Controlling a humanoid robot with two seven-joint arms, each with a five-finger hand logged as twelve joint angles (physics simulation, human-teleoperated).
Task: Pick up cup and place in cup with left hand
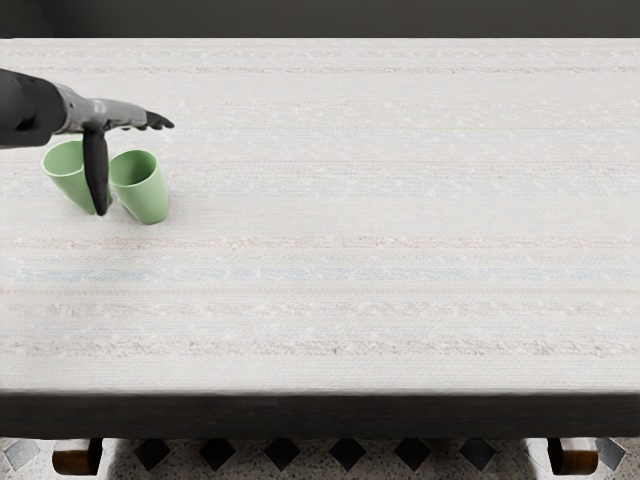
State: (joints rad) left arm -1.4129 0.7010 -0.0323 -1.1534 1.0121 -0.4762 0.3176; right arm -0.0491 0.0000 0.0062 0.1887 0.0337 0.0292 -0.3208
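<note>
Green cups (150, 198), two, near one left hand (98, 117), thumb and fingers wide apart

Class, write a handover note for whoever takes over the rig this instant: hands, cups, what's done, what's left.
Left hand: open, holding nothing, thumb pointing down between the cups; whether it touches either is unclear.
Right hand: out of view.
Cups: left cup and right cup stand side by side on the table.
Done: no grasp, no nesting.
Left to do: grasp one cup with the left hand, lift it, lower it into the other.
</note>
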